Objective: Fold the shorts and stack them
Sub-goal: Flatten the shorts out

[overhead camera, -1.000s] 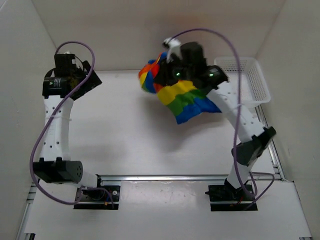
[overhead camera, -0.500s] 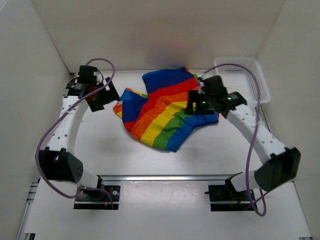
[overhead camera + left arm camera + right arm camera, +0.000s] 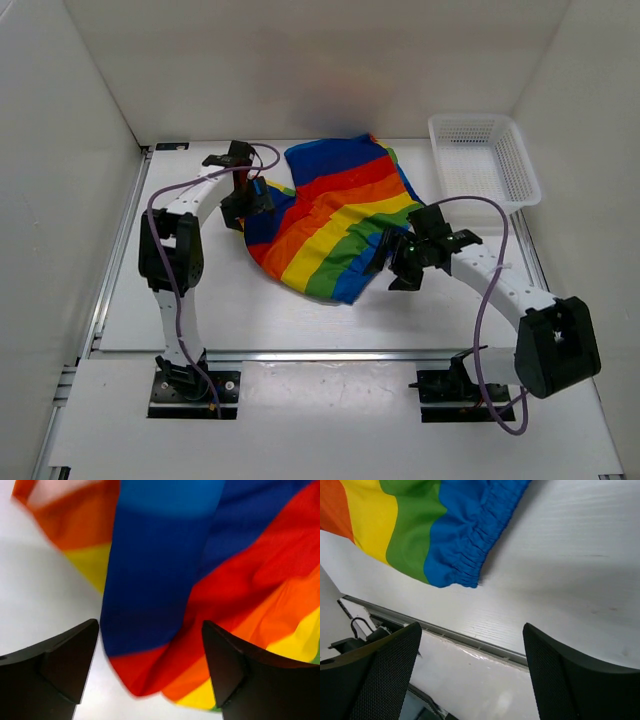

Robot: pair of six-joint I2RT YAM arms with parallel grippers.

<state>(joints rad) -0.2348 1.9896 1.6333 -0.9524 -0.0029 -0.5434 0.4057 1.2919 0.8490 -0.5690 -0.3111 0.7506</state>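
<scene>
change: soft rainbow-striped cloth shorts [image 3: 330, 220] released, now spread at frame centre | right gripper [image 3: 393, 262] jaws spread, empty | left gripper [image 3: 248, 198] jaws spread at left edge | folding not yet begun

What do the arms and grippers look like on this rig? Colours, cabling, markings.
The left arm and right arm have white links and black joint housings. A purple cable loops along each. The left gripper and right gripper have black wedge-shaped fingers, the right's finely dotted. A green light glows at the right wrist. No markings are readable.
</scene>
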